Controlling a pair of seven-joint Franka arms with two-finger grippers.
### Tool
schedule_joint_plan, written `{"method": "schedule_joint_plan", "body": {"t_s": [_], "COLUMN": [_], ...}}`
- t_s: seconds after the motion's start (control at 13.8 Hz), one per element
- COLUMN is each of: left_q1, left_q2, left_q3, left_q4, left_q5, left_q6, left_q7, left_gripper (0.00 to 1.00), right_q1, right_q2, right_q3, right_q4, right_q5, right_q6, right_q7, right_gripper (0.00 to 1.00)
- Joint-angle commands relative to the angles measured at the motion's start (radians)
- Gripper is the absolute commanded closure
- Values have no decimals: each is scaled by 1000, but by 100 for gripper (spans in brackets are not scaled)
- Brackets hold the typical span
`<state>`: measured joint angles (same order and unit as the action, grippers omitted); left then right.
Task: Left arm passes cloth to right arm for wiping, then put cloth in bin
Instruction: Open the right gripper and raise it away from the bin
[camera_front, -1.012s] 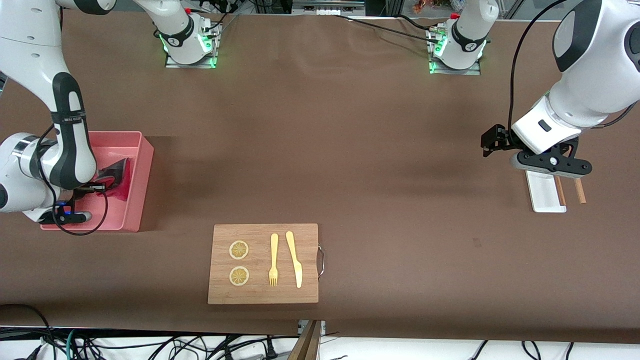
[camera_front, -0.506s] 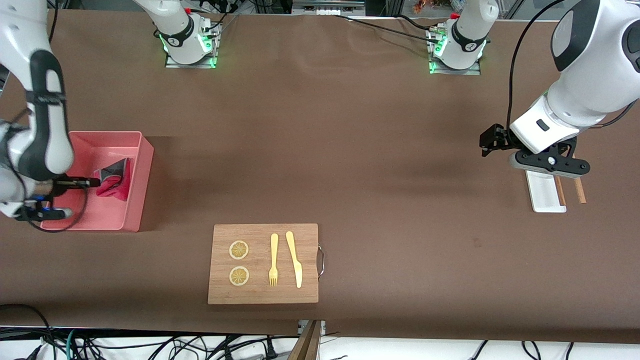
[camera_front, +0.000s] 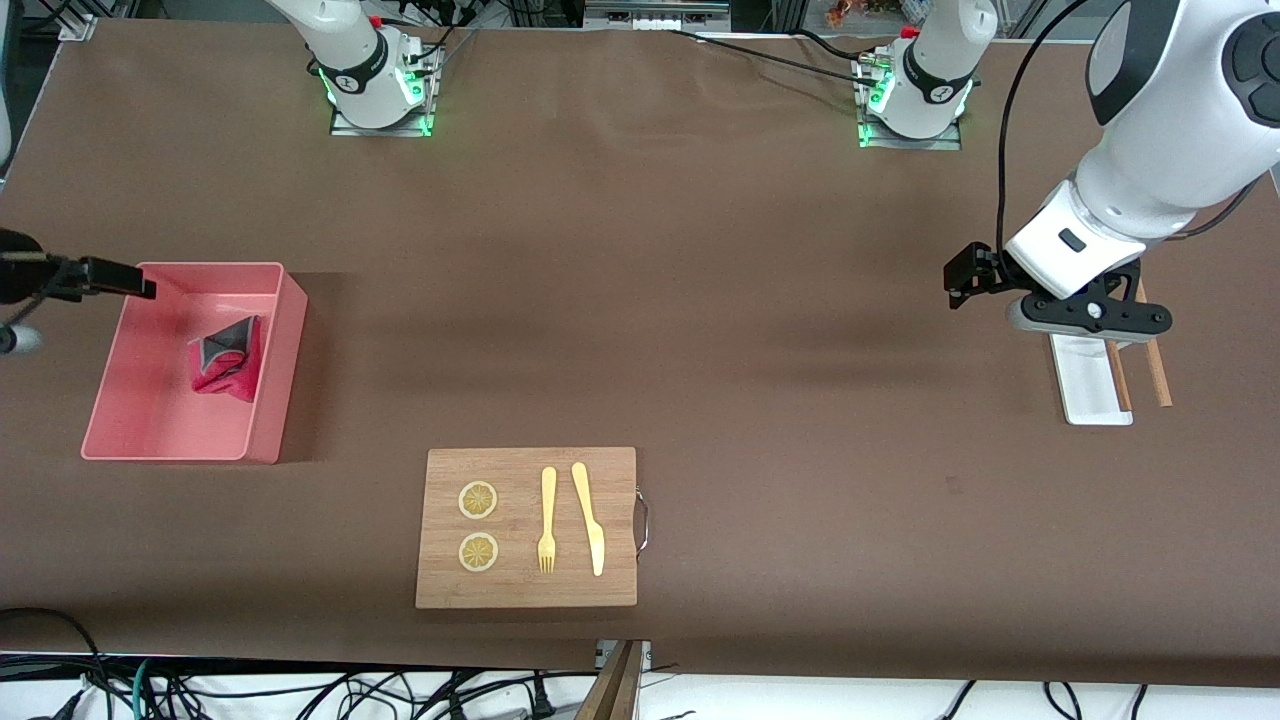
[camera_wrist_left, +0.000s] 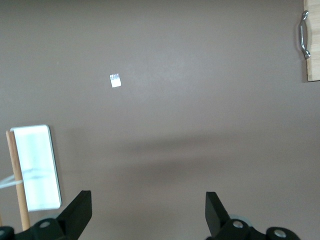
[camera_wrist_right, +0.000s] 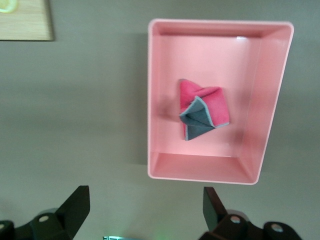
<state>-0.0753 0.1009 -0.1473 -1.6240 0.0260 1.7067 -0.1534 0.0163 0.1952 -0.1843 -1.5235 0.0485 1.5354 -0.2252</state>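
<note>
Table (camera_front: 700, 300) carries everything, under a brown cover. Next in size, the bin (camera_front: 270, 400) sits at the right arm's end, the cloth (camera_front: 225, 365) crumpled inside it, touched by nothing. Near it, the right gripper (camera_wrist_right: 142, 212) hangs with fingers spread wide, holding nothing. At the left arm's end, the left gripper (camera_wrist_left: 145, 215) waits over the white tray (camera_front: 1085, 385), also spread wide.

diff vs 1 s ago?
The right gripper let go of the cloth, which now lies crumpled in the bin, then opened and rose clear toward the table's edge. The left gripper, open over the white tray, lifted slightly. Cutting board unchanged.
</note>
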Motion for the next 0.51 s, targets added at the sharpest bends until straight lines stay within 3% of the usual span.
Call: {"method": "schedule_joint_plan", "body": {"t_s": [0.0,0.43], "left_q1": [0,8], "left_q2": [-26,-20], "left_q3": [-14,-14], "left_q4": [3,3], "left_q5": [3,2], "left_q6": [-50,-36], "left_q7": [-44,-37], "left_gripper": [0,0], "right_q1": [-9,-19], "right_q2": [-77,-175], "right_q3": [70,103], "right_q4": [-20,-26], "right_q5": [-96,-128], "right_q6": [-8,51], "right_q7": [6,1], "right_gripper": [0,0]}}
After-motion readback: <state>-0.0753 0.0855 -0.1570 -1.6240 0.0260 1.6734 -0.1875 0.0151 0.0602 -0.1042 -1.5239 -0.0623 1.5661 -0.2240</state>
